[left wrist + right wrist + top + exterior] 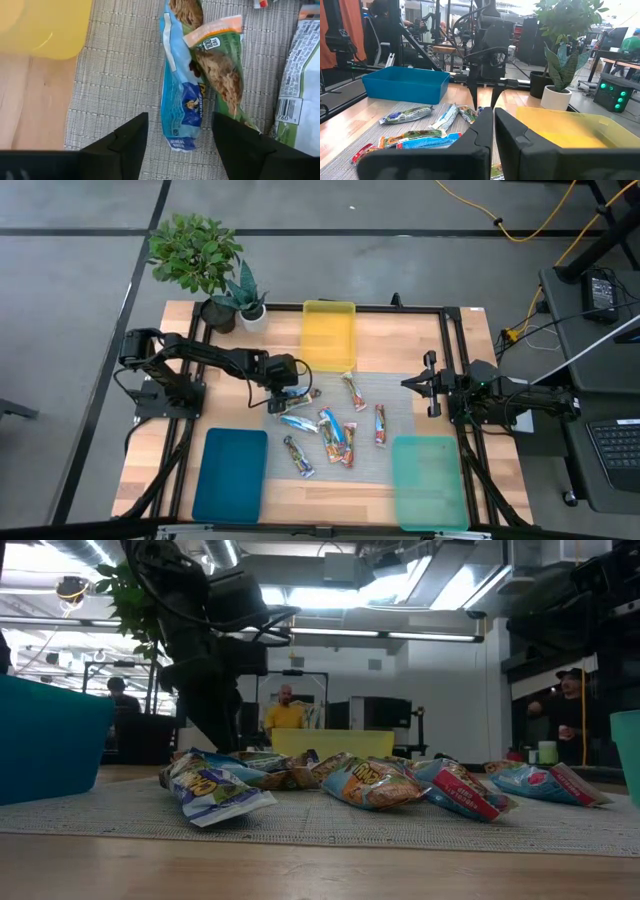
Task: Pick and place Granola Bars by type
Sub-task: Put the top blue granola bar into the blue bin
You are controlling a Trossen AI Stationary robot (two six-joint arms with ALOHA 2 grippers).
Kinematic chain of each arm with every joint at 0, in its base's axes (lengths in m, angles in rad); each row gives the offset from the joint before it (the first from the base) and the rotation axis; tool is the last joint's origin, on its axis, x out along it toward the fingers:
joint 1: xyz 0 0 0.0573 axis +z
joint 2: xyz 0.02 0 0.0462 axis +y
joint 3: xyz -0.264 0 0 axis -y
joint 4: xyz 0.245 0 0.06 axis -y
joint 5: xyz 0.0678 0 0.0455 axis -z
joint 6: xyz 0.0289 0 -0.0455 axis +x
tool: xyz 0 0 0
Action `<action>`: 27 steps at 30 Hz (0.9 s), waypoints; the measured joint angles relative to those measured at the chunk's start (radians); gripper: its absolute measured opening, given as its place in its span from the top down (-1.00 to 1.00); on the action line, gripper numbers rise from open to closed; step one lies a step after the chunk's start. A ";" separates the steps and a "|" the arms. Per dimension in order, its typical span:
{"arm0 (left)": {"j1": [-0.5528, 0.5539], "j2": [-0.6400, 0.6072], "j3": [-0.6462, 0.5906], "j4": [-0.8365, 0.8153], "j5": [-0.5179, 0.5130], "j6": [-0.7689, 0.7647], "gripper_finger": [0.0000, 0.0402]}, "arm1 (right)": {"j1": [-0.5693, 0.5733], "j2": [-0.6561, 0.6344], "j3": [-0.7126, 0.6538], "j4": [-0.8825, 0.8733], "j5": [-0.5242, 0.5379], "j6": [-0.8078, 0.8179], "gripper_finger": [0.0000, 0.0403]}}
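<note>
Straddling the blue-wrapped bar [181, 95] on the grey mat [395, 395], just beside the yellow tray [328, 332] | left gripper [179, 134] wide, nothing held | advice: descend square, exclude the overlapping green bar [222, 75] | right gripper [493, 131] closed, empty, parked right of the mat
</note>
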 joint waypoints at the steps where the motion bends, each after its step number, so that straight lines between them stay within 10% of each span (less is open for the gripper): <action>1: 0.000 0.001 0.000 0.002 0.000 0.000 -0.02 | 0.000 0.000 0.000 0.000 0.000 0.000 0.89; 27: -0.010 0.109 0.065 0.024 0.003 -0.054 0.44 | 0.000 0.000 0.000 0.000 0.000 0.000 0.89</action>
